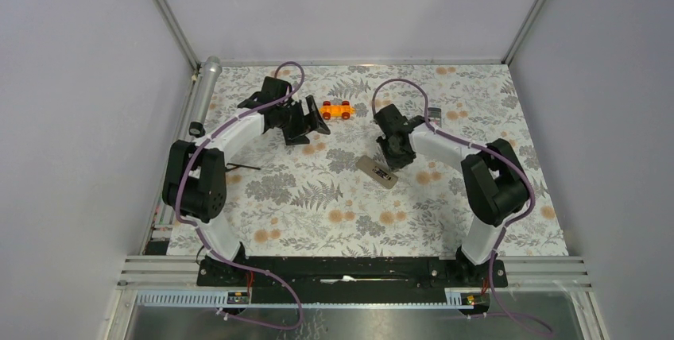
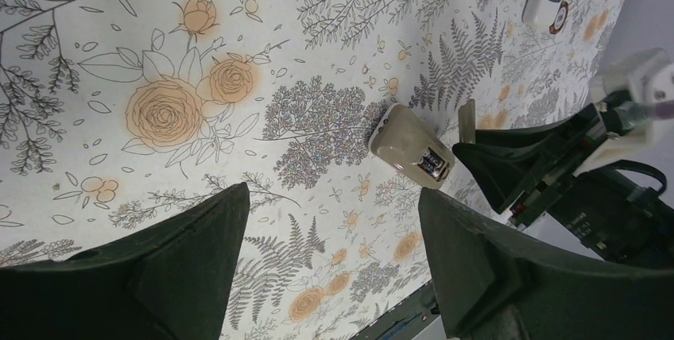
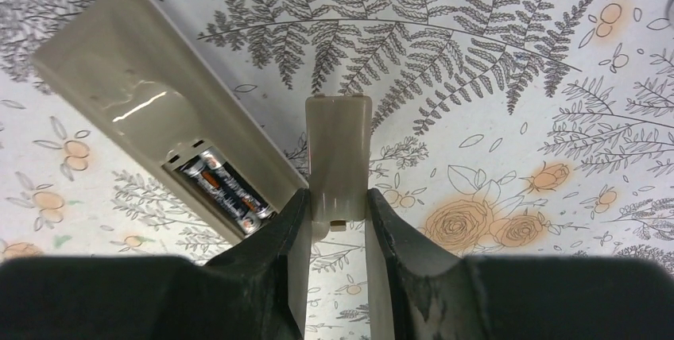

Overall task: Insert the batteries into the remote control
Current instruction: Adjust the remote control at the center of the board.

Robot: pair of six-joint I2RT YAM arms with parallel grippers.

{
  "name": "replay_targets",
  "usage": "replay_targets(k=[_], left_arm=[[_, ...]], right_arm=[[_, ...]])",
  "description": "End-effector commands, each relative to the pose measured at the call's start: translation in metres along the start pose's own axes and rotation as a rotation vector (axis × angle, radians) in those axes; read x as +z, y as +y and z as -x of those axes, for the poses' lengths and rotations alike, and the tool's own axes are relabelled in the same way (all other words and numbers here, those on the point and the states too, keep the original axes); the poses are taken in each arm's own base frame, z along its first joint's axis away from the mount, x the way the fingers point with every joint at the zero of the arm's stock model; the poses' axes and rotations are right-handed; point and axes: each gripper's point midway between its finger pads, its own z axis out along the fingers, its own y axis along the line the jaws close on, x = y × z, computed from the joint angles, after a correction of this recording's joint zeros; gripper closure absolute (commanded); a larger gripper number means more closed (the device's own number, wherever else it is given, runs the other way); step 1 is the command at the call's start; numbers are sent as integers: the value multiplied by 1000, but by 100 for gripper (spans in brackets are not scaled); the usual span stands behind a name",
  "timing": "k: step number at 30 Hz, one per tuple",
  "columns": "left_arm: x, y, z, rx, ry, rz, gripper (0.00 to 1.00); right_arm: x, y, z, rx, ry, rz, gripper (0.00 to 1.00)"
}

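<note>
The table (image 1: 318, 213) was covered by a cloth with a pattern of flowers and ferns. The left arm (image 1: 208, 165) reached to the far-left part of it, and the right arm (image 1: 477, 173) bent toward the middle. A grey tube (image 1: 207, 86) lay along the far-left edge of the table.

The left gripper (image 1: 306, 121) hung above the cloth with its fingers (image 2: 183, 268) spread wide and nothing between them. The right gripper (image 1: 395, 153) stood just beside the remote control (image 1: 377, 171), on its far side. Its fingers (image 3: 286, 221) were clenched on a small grey-brown battery cover (image 3: 339, 149), and the cover pointed away from the wrist with its far end near the cloth.

The remote control lay near the middle of the table with its grey-brown back up. Its battery compartment was open at the end nearest to the right gripper.

A white remote (image 1: 434, 112) lay on the far-right side. An orange toy car (image 1: 338, 109) stood at the far side, between the two grippers.

The batteries (image 3: 226, 189) lay side by side inside the open compartment of the remote control. They looked dark with orange-red marks.
</note>
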Motion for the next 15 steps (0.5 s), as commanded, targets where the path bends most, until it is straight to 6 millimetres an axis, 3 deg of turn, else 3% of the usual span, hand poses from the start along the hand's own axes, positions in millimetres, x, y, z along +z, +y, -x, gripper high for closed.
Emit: replay_targets(k=[1,4,8,11,15], left_arm=[[7,-6,0,8,6,-44,17],[7,-6,2,11,1,-45,17],[6,-5,3,21,-7,-38,17],[5,-2,2,28,-12,-28,17],[2,-1,1,33,-18,-21,17]], right_arm=[[-20,4,1,21,-22,13,95],[-32,3,6,31,-36,14,96],[-49,28,-4,-68,-11,147,96],[-51,37,-14,-170,21,144,96],[-49,42,-11,-263,32,107,98]])
